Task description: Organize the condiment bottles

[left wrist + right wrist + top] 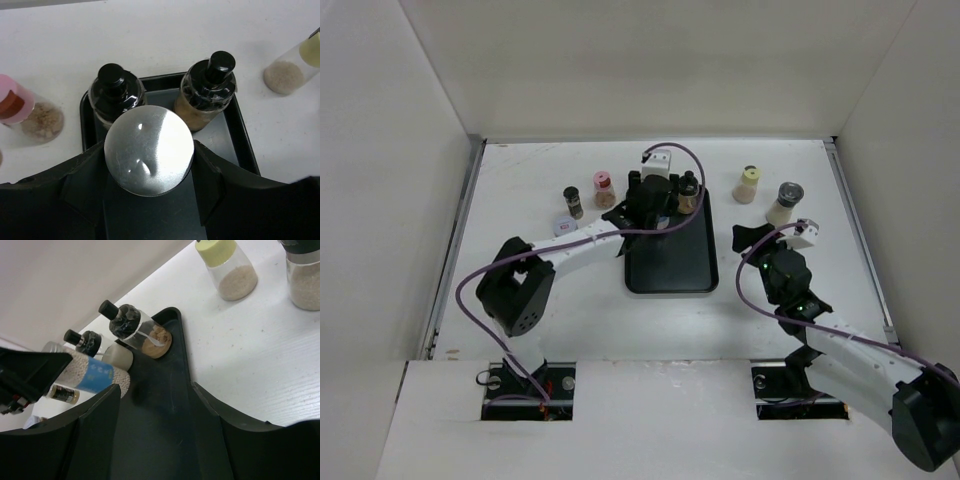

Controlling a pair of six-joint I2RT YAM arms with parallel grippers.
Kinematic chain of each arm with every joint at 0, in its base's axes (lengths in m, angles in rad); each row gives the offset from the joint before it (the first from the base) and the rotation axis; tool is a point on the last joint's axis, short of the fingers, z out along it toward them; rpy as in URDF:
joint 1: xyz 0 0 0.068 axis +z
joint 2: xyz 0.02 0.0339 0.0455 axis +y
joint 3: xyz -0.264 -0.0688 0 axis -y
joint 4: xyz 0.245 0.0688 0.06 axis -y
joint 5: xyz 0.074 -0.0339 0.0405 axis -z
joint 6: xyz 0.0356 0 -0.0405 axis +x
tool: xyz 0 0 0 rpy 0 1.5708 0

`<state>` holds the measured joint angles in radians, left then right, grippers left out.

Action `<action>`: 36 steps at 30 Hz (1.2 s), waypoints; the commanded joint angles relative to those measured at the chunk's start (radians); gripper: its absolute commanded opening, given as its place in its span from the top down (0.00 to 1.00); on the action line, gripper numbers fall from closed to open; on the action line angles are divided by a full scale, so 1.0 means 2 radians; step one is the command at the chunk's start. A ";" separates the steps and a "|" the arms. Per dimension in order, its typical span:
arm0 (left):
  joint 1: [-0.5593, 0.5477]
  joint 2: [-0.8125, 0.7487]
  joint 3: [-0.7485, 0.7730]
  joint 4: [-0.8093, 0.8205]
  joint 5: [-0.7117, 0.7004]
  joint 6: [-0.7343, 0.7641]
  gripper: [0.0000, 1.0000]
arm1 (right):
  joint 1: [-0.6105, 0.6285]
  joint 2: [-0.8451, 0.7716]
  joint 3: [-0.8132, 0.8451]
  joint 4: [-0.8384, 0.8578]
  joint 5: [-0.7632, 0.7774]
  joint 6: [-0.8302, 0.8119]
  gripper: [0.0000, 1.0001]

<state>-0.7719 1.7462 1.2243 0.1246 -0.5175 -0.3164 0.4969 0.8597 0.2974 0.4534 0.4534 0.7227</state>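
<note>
My left gripper (148, 150) is shut on a silver-capped, blue-labelled bottle (95, 375) and holds it upright over the back of the black tray (670, 268). Just behind it two black-capped bottles (116, 95) (210, 90) stand in the tray's back corners. A pink-capped jar (604, 190) and a small dark bottle (573, 202) stand on the table left of the tray. A yellow-capped jar (748, 185) and a grey-capped jar (785, 203) stand to its right. My right gripper (748, 240) is open and empty just right of the tray.
A small pale object (565, 226) lies on the table by the left arm. White walls close in the table on the left, back and right. The left arm reaches diagonally across the table's left half.
</note>
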 commanded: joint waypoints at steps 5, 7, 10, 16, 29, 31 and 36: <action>-0.005 0.050 0.087 0.057 0.009 0.003 0.62 | -0.006 -0.006 0.000 0.017 0.003 0.010 0.36; -0.003 0.059 0.090 0.060 0.008 0.006 0.62 | -0.006 -0.007 0.001 0.017 0.000 0.010 0.36; -0.001 0.069 0.095 0.060 0.002 0.009 0.62 | -0.005 -0.009 0.001 0.017 0.003 0.008 0.35; 0.001 0.079 0.087 0.066 0.001 0.011 0.54 | -0.006 -0.003 0.003 0.017 0.001 0.007 0.35; -0.009 0.006 0.043 0.067 0.000 0.010 0.16 | -0.006 -0.006 0.004 0.017 0.002 0.005 0.35; -0.009 -0.022 0.025 0.067 -0.002 0.008 0.14 | -0.006 -0.005 0.003 0.017 -0.001 0.006 0.35; -0.004 -0.114 -0.063 0.085 -0.024 0.004 0.12 | -0.006 -0.006 0.004 0.017 0.003 0.003 0.35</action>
<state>-0.7856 1.6524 1.1698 0.2245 -0.5209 -0.3027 0.4904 0.8570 0.2974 0.4538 0.4526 0.7334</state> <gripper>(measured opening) 0.873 0.651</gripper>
